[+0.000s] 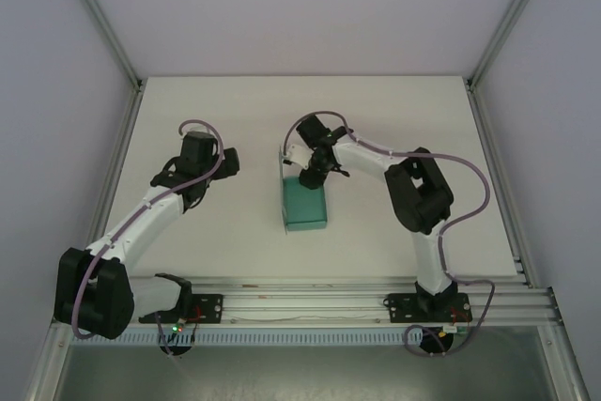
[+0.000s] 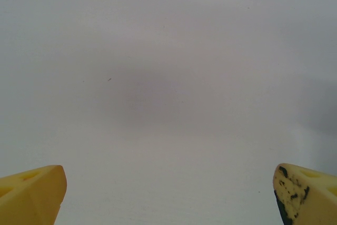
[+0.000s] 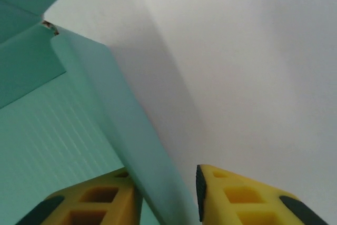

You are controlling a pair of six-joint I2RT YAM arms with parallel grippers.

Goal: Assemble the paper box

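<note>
The teal box [image 1: 305, 206] lies near the bench [image 1: 423, 119] centre, one wall upright. The right claw [image 1: 313, 174] is at its 12 o'clock end, narrow, straddling that wall [image 3: 147, 151]; I cannot tell whether it pinches. The left claw [image 1: 223, 164] hangs at the box's 9 o'clock, well apart, its yellow fingers [image 2: 31, 193] wide over bare bench.
</note>
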